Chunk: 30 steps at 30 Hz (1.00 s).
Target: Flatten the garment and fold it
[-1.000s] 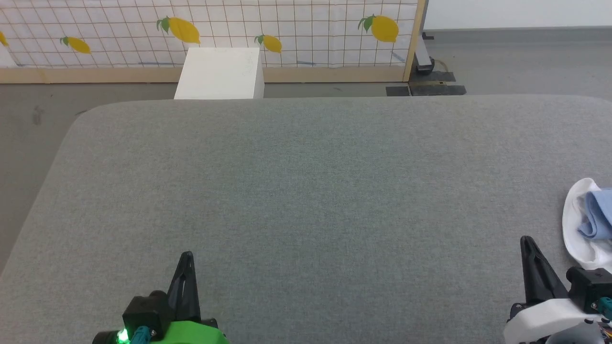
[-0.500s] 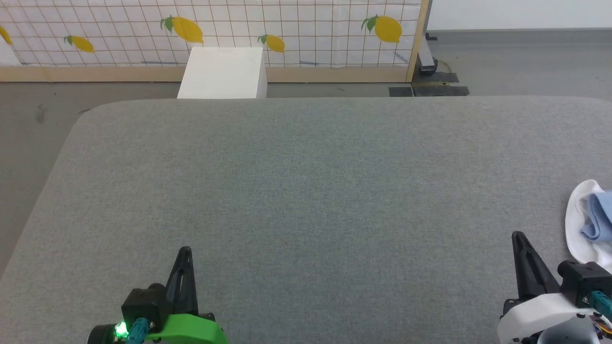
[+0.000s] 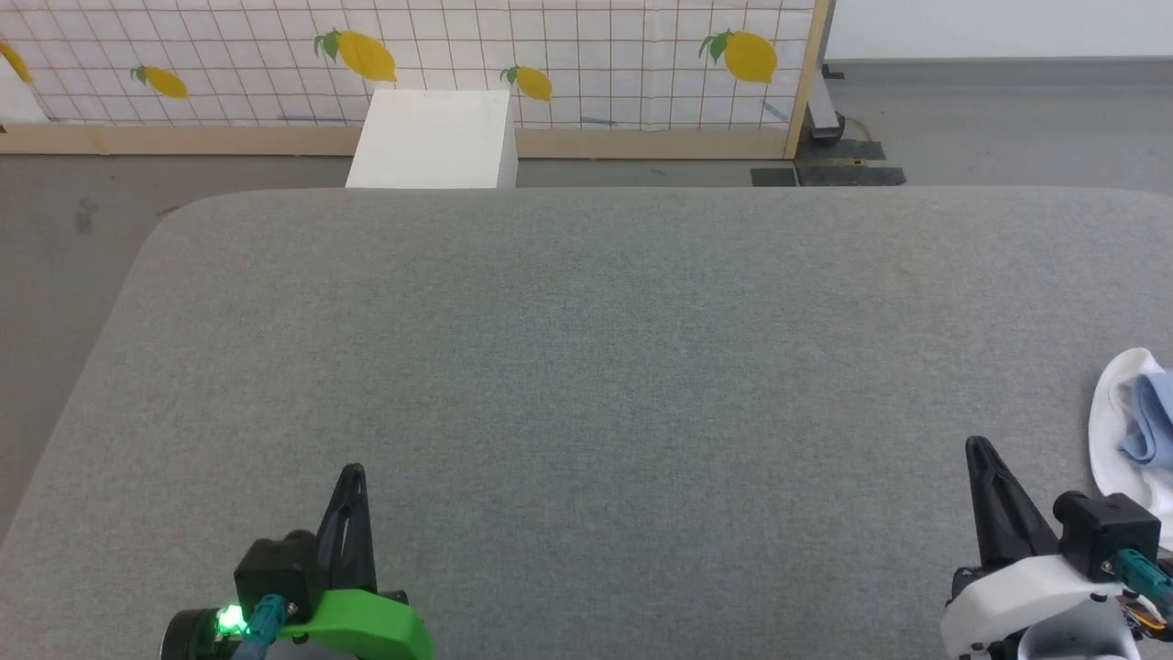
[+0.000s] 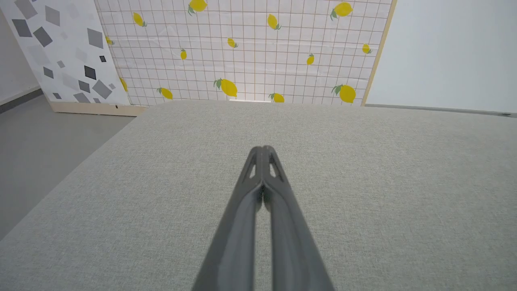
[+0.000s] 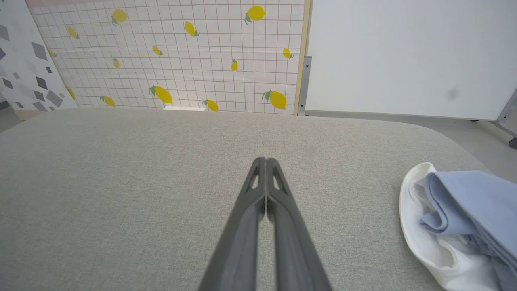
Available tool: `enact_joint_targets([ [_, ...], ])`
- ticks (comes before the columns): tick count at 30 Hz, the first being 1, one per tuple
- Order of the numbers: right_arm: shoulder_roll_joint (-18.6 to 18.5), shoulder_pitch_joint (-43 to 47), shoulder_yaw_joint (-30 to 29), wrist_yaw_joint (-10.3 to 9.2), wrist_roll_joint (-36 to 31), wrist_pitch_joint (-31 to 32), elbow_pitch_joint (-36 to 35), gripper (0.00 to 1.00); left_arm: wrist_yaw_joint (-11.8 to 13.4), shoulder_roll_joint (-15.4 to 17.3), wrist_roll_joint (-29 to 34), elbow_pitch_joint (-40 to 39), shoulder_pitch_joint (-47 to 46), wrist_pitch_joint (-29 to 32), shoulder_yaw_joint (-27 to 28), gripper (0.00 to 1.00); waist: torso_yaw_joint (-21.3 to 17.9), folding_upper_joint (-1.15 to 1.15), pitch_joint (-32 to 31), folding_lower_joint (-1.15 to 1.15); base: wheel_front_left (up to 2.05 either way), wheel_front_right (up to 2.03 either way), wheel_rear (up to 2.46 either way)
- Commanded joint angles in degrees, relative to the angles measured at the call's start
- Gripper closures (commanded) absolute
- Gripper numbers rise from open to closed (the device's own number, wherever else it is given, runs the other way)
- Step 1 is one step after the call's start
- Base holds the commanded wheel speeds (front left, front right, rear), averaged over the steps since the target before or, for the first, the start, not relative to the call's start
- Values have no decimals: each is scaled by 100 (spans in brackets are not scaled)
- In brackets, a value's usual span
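Over the grey table (image 3: 586,321), left fingers (image 3: 353,518) and right fingers (image 3: 994,500) pressed together, empty, garment (image 3: 1145,429) near the right.

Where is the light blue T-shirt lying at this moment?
In the head view the garment lies bunched at the far right edge of the grey padded surface, just to the right of the shut right pincer.

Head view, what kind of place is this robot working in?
Likely a robot test room: a large grey padded table, a lemon-print partition screen on bare floor, and a crumpled garment awaiting folding.
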Motion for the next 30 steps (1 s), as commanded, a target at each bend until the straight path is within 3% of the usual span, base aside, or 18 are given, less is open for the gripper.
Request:
enact_joint_targets([
  [1, 9, -112, 42, -4, -65, 26, -32, 100, -40, -24, 44, 16, -116, 44, 37, 100, 5, 0, -1, 0, 0, 0, 0],
  [30, 13, -249, 329, -6, -145, 175, -95, 100, -196, -41, 309, 47, -330, 378, 221, 100, 95, 0, -9, 0, 0, 0, 0],
])
